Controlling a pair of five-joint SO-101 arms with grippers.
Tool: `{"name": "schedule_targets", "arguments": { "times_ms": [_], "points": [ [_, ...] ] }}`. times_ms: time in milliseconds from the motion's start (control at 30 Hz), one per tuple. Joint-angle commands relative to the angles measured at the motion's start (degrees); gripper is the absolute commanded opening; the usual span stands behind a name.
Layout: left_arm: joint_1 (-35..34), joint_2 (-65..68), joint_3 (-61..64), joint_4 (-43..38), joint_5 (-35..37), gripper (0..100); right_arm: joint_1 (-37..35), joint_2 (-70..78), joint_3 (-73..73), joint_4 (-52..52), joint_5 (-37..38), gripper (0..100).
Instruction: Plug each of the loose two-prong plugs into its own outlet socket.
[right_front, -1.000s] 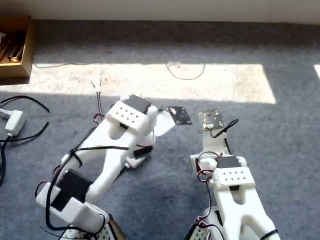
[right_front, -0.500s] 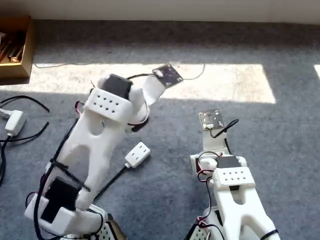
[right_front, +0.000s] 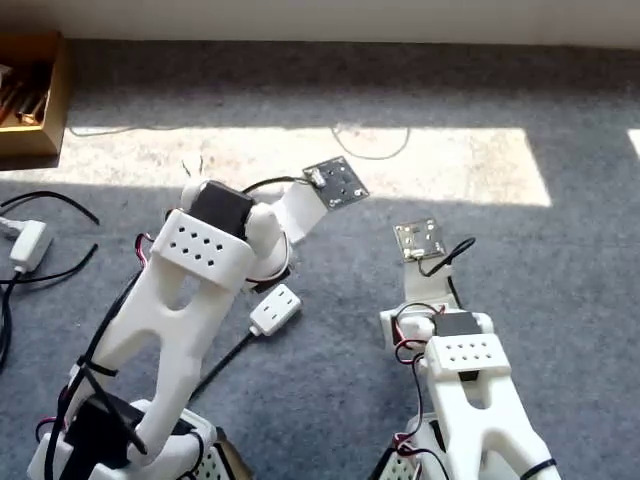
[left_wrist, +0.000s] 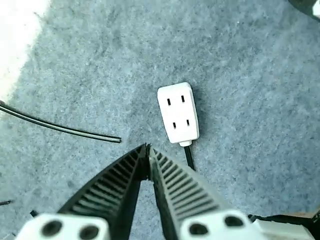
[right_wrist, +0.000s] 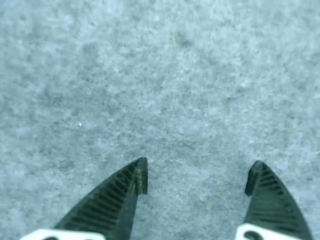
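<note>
Around: wooden box (right_front: 30, 140), black wire (left_wrist: 60, 129).
Outlet block (left_wrist: 178, 113): white, flat on carpet (right_wrist: 150, 75).
Left jaws: closed.
Right jaws: open.

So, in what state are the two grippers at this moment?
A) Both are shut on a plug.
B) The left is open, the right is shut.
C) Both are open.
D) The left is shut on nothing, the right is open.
D: the left gripper has its fingertips pressed together with nothing between them, near the white outlet block. The right gripper has its fingers wide apart over the bare carpet.
</note>
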Motion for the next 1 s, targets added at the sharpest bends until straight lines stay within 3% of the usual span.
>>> {"name": "schedule_targets", "arguments": {
  "times_ms": [0,167,300,567,867,967],
  "points": [
    [0.48,-1.71,-0.22,-1.49,-0.62,9,-0.31,-1.27,-0.40,-0.84,0.79,31.1],
    [0.48,-1.80,-0.13,-1.41,-0.88,26,-0.31,-1.27,-0.31,-0.84,0.88,31.1],
    [0.48,-1.98,-0.13,-1.41,-5.01,26,-0.31,-1.27,-0.31,-0.84,0.97,31.1],
    [0.48,-1.36,0.04,-2.02,-5.45,26,-0.31,-1.27,-0.31,-0.84,1.05,31.1],
    [0.22,3.38,13.32,-13.80,-5.54,26,-0.31,-1.27,-0.31,-0.75,1.05,31.1],
    [-3.56,3.03,17.80,-19.52,-5.54,26,-0.31,-1.27,-0.31,-0.75,1.05,31.1]
  ]
}}
